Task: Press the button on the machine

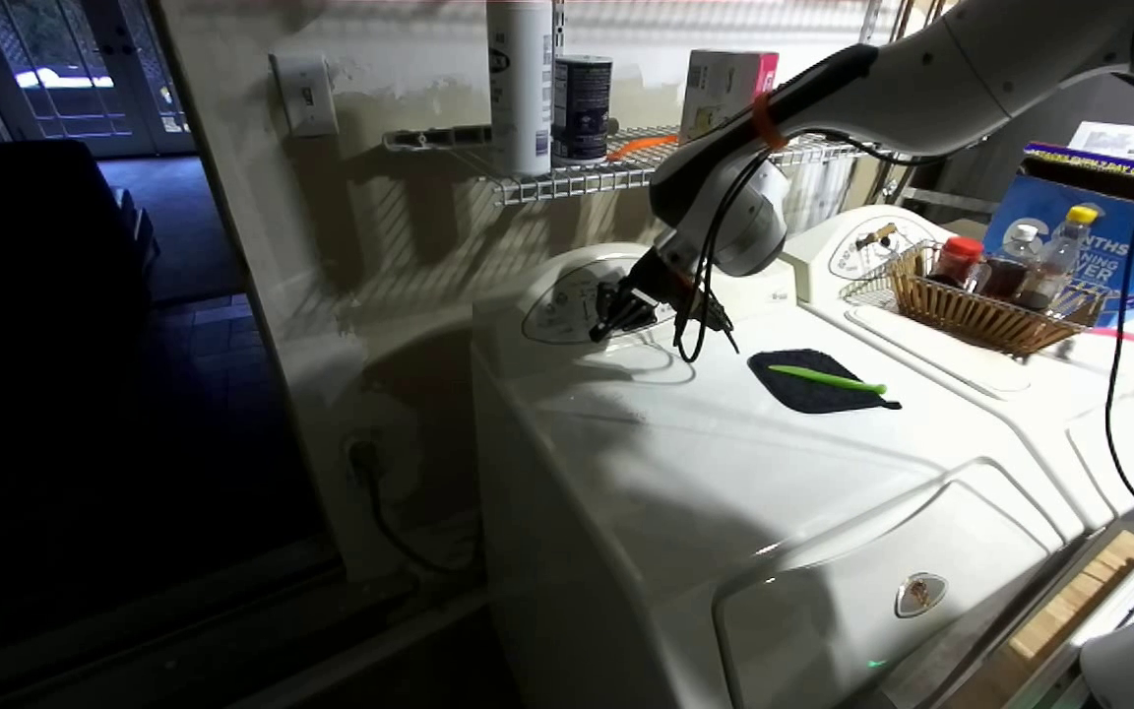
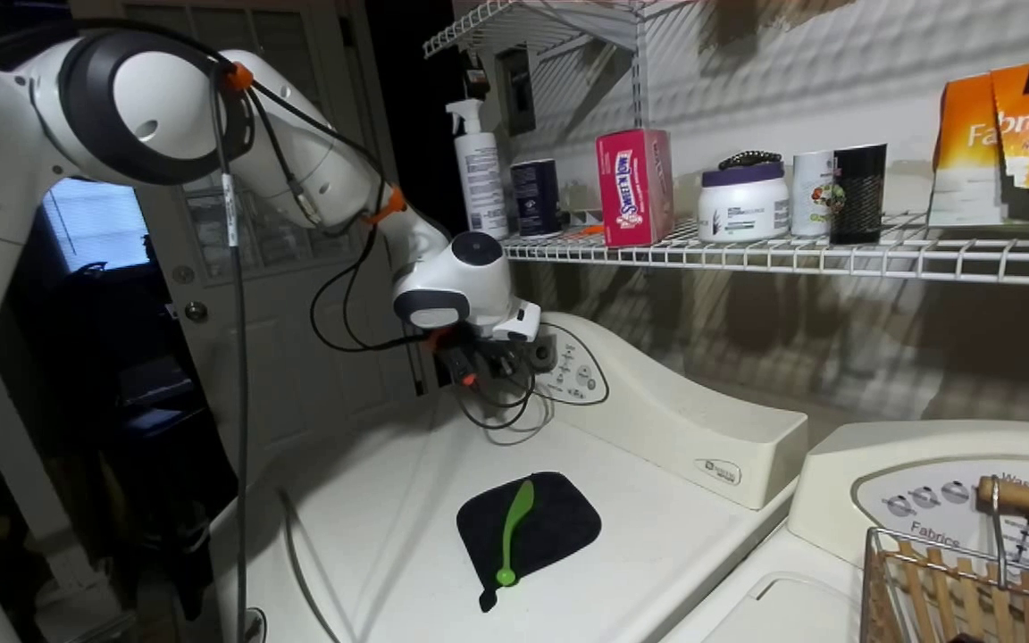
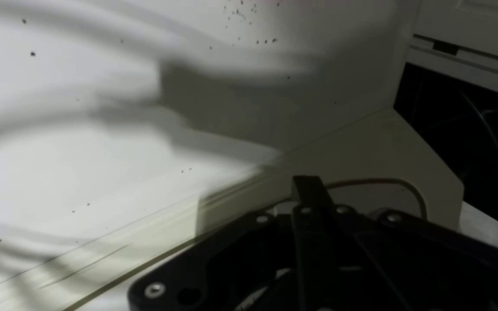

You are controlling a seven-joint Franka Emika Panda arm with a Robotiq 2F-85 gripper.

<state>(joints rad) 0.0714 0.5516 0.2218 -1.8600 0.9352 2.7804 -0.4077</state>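
The machine [image 1: 646, 443] is a large white box with a raised, sloped control panel [image 1: 555, 311] at its back. In an exterior view the panel [image 2: 579, 373] shows small buttons and a dark round dial [image 2: 543, 352]. My gripper [image 1: 600, 332] is low in front of the panel, pointing toward it, beside the dial. In the wrist view the gripper [image 3: 312, 190] looks shut and empty, its fingertips together over the outlined panel face [image 3: 372, 199]. The fingers hide most of the panel there. I cannot tell whether the tips touch it.
A black pot holder [image 1: 803, 399] with a green plastic knife [image 1: 838, 380] lies on the machine's top. Beside it stands another white appliance [image 1: 941, 350] bearing a basket [image 1: 980, 320] of bottles. A wire shelf [image 2: 800, 265] with containers hangs above. Loose cables loop near my wrist.
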